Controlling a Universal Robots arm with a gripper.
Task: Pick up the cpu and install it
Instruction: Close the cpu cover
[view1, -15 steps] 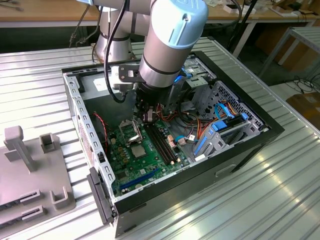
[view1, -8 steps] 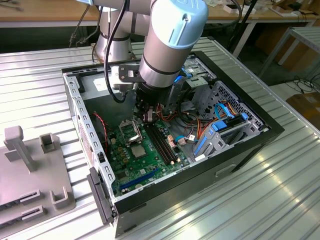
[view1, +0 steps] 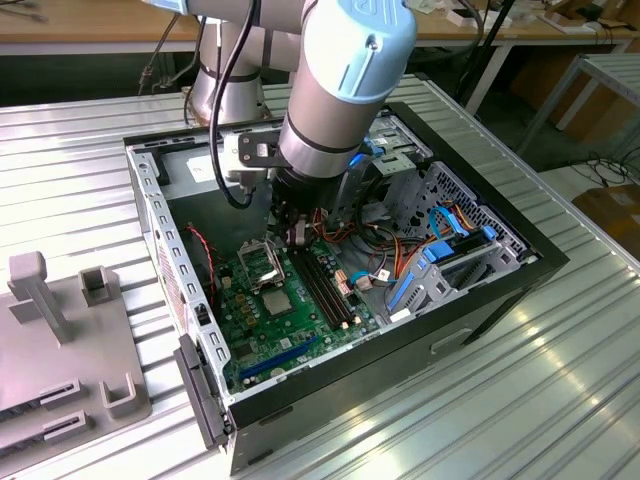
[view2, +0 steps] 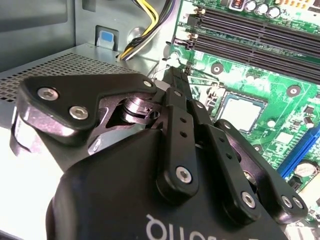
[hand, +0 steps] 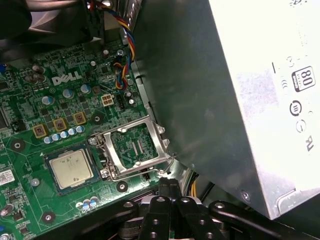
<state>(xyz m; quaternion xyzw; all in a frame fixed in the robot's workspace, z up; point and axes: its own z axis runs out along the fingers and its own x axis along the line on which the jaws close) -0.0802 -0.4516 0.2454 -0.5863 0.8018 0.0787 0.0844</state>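
Silvery cpu (hand: 73, 167) already sits in its socket (hand: 70, 169) just beyond the closed, empty jaws of the gripper (hand: 169, 184), with the retention frame (hand: 134, 146) unlatched

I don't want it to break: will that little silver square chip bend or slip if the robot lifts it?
The cpu looks thin and flat with a metal face, so it is probably stiff and light. Its smooth silvery top may be slippery. Lying flat on the green board, it should not roll or tip.
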